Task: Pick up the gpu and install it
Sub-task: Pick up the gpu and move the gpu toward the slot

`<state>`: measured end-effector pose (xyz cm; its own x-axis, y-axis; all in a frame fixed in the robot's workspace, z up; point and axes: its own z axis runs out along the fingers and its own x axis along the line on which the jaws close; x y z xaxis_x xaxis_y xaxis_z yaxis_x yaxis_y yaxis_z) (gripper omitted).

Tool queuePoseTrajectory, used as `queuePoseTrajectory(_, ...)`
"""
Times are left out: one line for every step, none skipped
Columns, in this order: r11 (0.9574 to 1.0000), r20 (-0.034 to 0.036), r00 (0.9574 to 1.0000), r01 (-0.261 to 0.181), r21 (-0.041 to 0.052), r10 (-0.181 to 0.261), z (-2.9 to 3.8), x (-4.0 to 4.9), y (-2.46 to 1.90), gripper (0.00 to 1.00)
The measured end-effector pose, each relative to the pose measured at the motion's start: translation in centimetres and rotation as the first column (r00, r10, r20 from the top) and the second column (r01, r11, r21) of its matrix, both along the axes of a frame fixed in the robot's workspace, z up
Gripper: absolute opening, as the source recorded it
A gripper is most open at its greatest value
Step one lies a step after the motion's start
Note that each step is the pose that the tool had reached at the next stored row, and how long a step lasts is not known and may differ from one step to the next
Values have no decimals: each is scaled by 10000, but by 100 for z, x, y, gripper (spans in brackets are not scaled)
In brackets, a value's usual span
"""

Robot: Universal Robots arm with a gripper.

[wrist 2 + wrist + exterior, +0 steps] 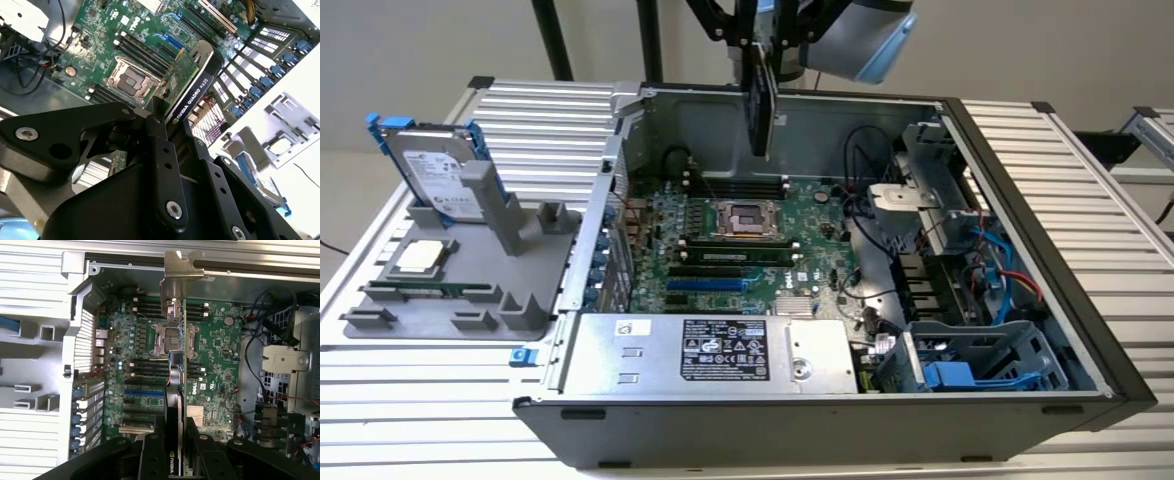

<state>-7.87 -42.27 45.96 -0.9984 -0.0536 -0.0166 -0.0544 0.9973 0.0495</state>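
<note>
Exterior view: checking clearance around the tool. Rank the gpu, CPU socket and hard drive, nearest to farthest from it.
1. gpu: held in the tool, above the case.
2. CPU socket: below, on the motherboard.
3. hard drive: outside, exterior view's left.

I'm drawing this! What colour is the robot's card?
The gpu is green with a black cooler, best in the second wrist view.

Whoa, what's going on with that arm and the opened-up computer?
The robot arm's gripper is clamped on the gpu, a graphics card, and holds it edge-down above the motherboard inside the open computer case. The card is not yet seated in a slot. Outside the case, at the exterior view's left, a hard drive stands on a grey holder.
</note>
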Motion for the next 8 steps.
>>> queuePoseTrajectory(10000, 0, 10000, -49, 0, 49, 0, 0, 0, 0)
queuePoseTrajectory(10000, 0, 10000, -99, 0, 99, 0, 0, 0, 0)
queuePoseTrajectory(9999, 0, 9999, -150, 0, 150, 0, 0, 0, 0)
queuePoseTrajectory(9998, 1, 9998, -197, 1, 197, 0, 0, -1, 0)
queuePoseTrajectory(9997, 1, 9997, -248, 2, 248, 0, 0, -1, 0)
queuePoseTrajectory(9996, 1, 9996, -298, 2, 298, 0, 0, -1, 0)
queuePoseTrajectory(9994, 1, 9994, -346, 2, 346, 0, 0, 0, 0)
queuePoseTrajectory(9992, 1, 9992, -394, 2, 394, 0, 0, -1, 0)
